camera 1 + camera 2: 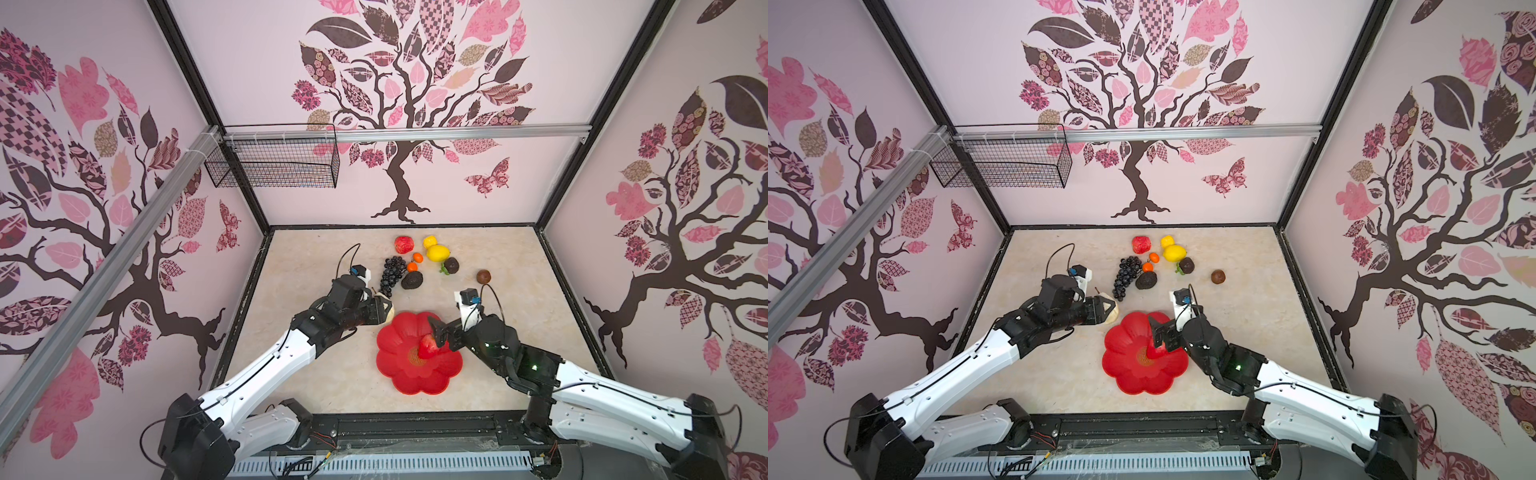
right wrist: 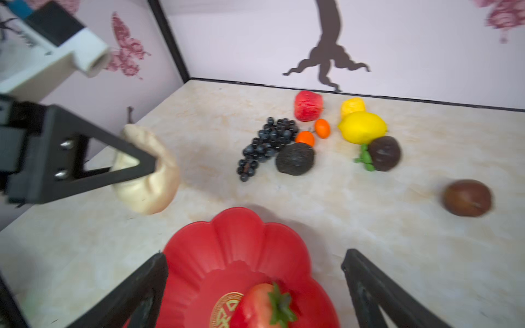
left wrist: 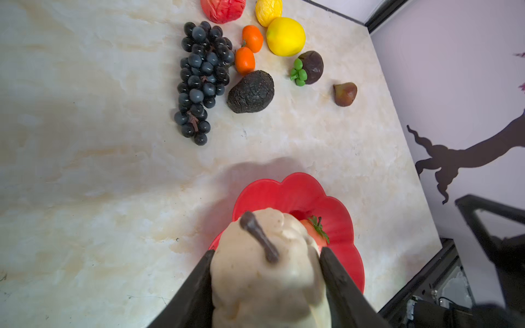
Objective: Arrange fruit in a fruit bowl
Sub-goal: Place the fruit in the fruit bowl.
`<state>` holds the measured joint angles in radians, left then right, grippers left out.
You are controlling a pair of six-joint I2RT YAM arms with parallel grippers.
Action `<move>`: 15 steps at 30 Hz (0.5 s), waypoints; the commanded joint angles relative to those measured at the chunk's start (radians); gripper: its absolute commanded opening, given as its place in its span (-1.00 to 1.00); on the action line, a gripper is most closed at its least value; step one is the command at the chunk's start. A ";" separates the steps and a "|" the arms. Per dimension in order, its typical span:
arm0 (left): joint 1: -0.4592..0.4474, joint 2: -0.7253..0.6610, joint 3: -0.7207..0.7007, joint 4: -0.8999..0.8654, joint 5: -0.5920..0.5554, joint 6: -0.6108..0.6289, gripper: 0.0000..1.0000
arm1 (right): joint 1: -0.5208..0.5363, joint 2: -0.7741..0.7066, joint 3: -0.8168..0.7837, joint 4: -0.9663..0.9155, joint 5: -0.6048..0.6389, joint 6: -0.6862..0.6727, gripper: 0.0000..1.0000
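Observation:
The red scalloped fruit bowl point(image 1: 399, 374) point(image 1: 1133, 378) lies on the marble floor near the front. A strawberry point(image 1: 428, 347) point(image 2: 258, 306) rests on its gold centre. My right gripper point(image 1: 440, 332) point(image 2: 255, 254) hovers over the bowl, jaws wide open, touching nothing. My left gripper point(image 1: 384, 309) point(image 3: 267, 251) is shut on a cream pear point(image 3: 255, 278) point(image 2: 153, 193) point(image 1: 1113, 313), held above the floor at the bowl's far-left rim point(image 3: 298, 187). The remaining fruit lies in a cluster behind the bowl.
The cluster holds black grapes point(image 1: 392, 272), a red apple point(image 1: 404, 244), a lemon point(image 1: 438, 252), two small oranges point(image 1: 417, 257), a dark avocado point(image 1: 411, 279) and a dark fruit with a green stem point(image 1: 451, 265). A brown fruit point(image 1: 483, 275) lies apart at the right. A wire basket point(image 1: 274, 166) hangs on the back wall.

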<state>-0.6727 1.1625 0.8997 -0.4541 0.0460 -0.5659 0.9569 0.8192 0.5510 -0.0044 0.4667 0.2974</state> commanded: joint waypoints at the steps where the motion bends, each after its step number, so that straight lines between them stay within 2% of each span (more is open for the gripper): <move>1: -0.075 0.085 0.090 -0.092 -0.084 0.082 -0.08 | -0.053 -0.065 -0.048 -0.121 0.110 0.058 0.99; 6: -0.191 0.231 0.186 -0.163 -0.185 0.136 -0.09 | -0.060 -0.128 -0.111 -0.108 0.146 0.114 0.99; 15: -0.220 0.405 0.212 -0.148 -0.176 0.111 -0.09 | -0.060 -0.153 -0.137 -0.112 0.146 0.118 0.99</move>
<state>-0.8909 1.5372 1.0737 -0.6022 -0.1120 -0.4599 0.8997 0.6842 0.4141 -0.1089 0.5915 0.4046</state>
